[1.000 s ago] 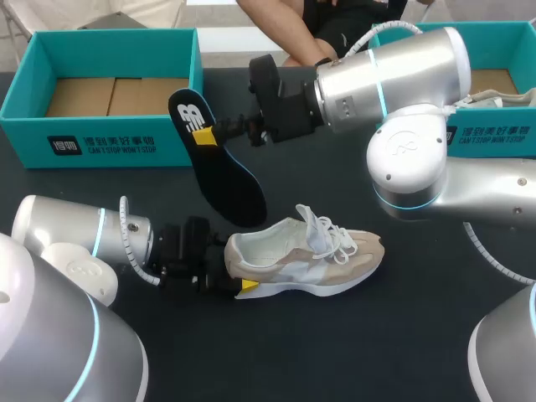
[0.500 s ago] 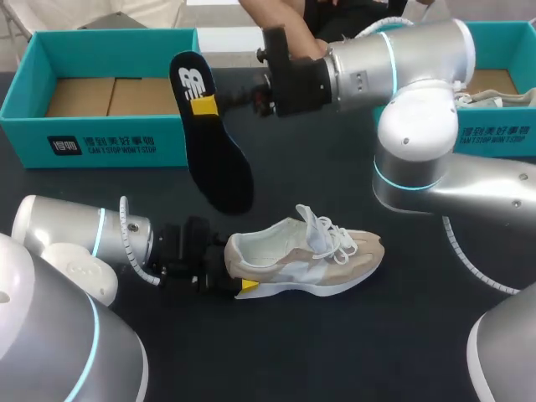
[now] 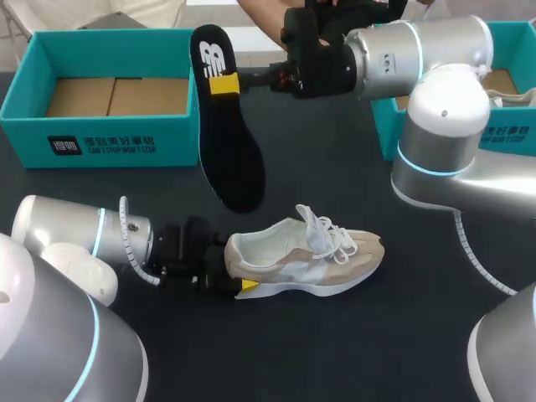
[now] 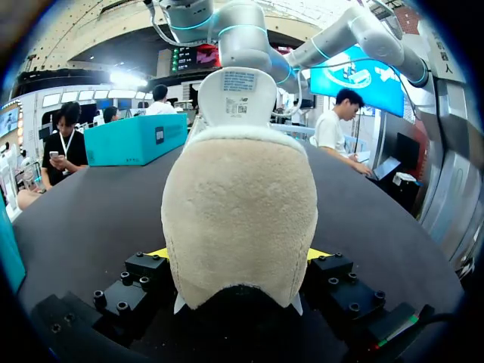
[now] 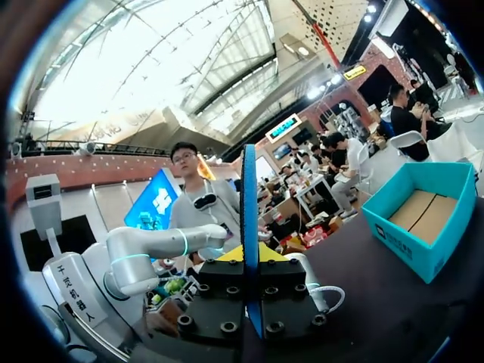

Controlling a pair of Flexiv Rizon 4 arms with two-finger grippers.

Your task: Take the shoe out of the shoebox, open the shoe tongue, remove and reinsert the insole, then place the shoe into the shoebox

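Status check from head view. Extraction from shoebox [image 3: 100, 138] at upper left of frame: done, judging by shoe [image 3: 306, 255] resting sole-down on tabletop [image 3: 377, 335] at lower centre, toe toward frame right. Heel clamped between fingers of left hand [image 3: 236, 272]; confirmed in left wrist view by yellow tips pressed against both sides of heel. Tongue opening: judged done, given gaping collar and slack laces. Insole removal: done. Insole [image 3: 230, 159] held in air at upper centre, clear of shoe, toe end hanging down, pinched near heel end by right hand [image 3: 223, 85], which is closed on it. Remaining: reinsert insole through collar, then return shoe to shoebox, seen with bare cardboard floor.
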